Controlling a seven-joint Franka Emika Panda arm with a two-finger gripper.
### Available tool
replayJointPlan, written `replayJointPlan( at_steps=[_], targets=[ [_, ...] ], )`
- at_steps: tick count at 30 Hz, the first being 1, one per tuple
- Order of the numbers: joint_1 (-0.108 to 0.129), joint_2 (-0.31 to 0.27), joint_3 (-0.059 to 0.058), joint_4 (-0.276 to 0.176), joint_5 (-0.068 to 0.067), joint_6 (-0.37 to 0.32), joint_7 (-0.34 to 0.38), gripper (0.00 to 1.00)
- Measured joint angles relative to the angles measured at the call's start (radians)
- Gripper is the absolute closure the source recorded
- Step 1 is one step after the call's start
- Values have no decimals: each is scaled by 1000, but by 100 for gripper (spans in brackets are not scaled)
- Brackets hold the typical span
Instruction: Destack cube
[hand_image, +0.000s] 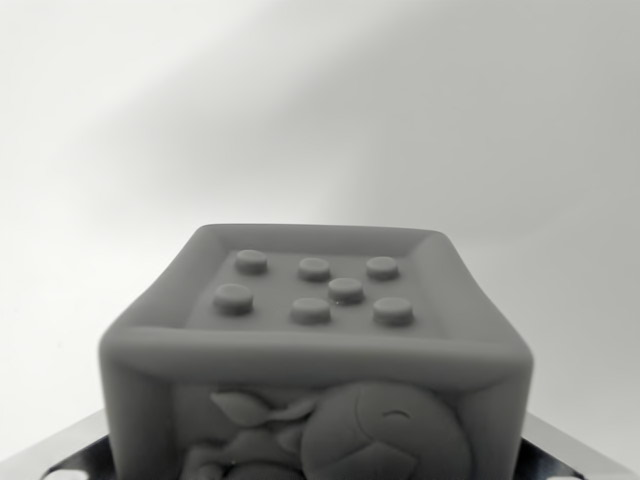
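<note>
A grey soft cube (315, 330) fills the lower half of the wrist view. Its recessed top face carries several raised round studs (312, 311). Its near face shows a relief figure (380, 435). My gripper (315, 445) holds it: shiny metal fingers show at the bottom left (60, 450) and the bottom right (575, 448), each pressed against a side of the cube. The cube's underside and anything beneath it are hidden. No second cube is in view.
Behind the cube lies a plain pale surface (320, 120) with a soft shadow band running across it. Nothing else shows.
</note>
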Motion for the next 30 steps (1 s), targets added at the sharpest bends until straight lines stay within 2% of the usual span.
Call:
replayJointPlan(
  at_steps=[9, 16, 30],
  targets=[
    [-9, 56, 13, 9, 15, 46, -13, 100],
    [-20, 95, 26, 18, 23, 78, -18, 100],
    [-42, 154, 48, 33, 24, 122, -19, 100]
  ],
)
